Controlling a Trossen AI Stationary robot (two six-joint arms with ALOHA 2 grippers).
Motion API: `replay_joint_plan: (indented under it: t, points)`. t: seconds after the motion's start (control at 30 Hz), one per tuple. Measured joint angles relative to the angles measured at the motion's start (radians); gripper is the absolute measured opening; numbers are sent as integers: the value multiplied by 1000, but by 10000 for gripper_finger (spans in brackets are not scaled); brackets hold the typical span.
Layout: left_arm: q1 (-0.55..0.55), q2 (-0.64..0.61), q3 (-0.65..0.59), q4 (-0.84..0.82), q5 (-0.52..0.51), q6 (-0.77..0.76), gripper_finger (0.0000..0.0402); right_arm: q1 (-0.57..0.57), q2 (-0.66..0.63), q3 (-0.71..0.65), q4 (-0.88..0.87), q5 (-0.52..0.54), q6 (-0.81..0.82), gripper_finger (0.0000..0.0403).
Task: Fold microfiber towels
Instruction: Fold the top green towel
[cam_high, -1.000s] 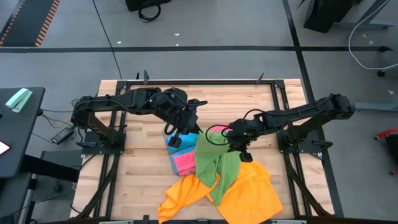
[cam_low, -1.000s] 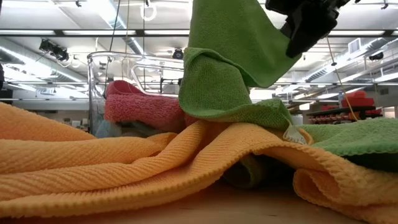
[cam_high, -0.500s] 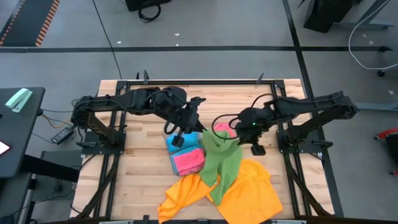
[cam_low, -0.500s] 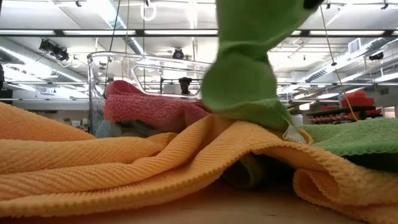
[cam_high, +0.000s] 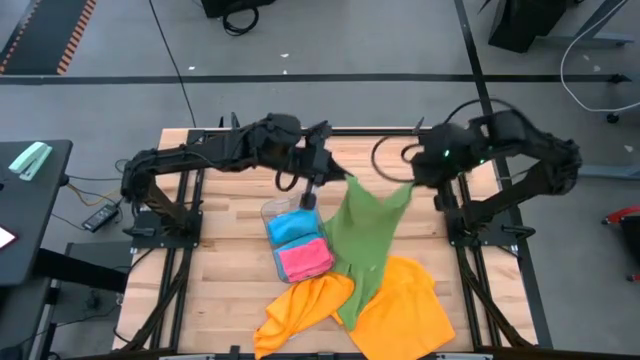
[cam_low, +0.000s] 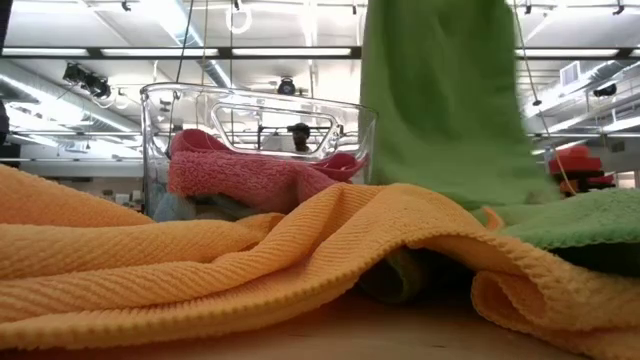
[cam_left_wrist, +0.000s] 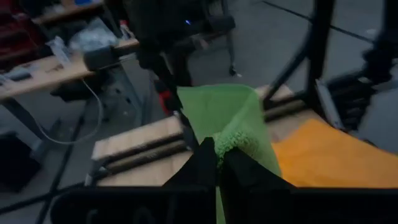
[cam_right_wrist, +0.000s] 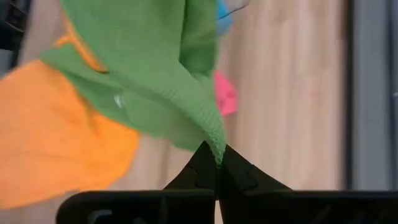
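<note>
Lifting green towel (cam_high: 365, 230) by two corners, left gripper (cam_high: 322, 180) and right gripper (cam_high: 412, 186) both pinched on it.
Pink and blue folded in tray (cam_high: 268, 212); orange towels (cam_high: 400, 305) unfolded.

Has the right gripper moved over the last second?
Yes. The right gripper, shut on the green microfiber towel, moved toward the wooden table's far edge.

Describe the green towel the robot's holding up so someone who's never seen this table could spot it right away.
Start at the wooden table between the two dark arms. Above its middle, the green towel hangs stretched between the left gripper and the right gripper, each shut on a top corner. Its lower end trails onto the orange towels; it alone is lifted.
</note>
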Motion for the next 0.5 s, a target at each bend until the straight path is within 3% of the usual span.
replay_joint_plan:
  t: [0.17, 0.3, 0.5]
  points:
    - [103, 27, 0, 84, 23, 1, 23, -154, -8, 57, -7, 135, -204, 3]
    - [183, 40, 2, 105, 24, 47, 11, -298, -8, 71, -3, 226, -389, 3]
    - [237, 47, 41, 234, -34, 181, 24, -448, -9, 71, 4, 318, -484, 3]
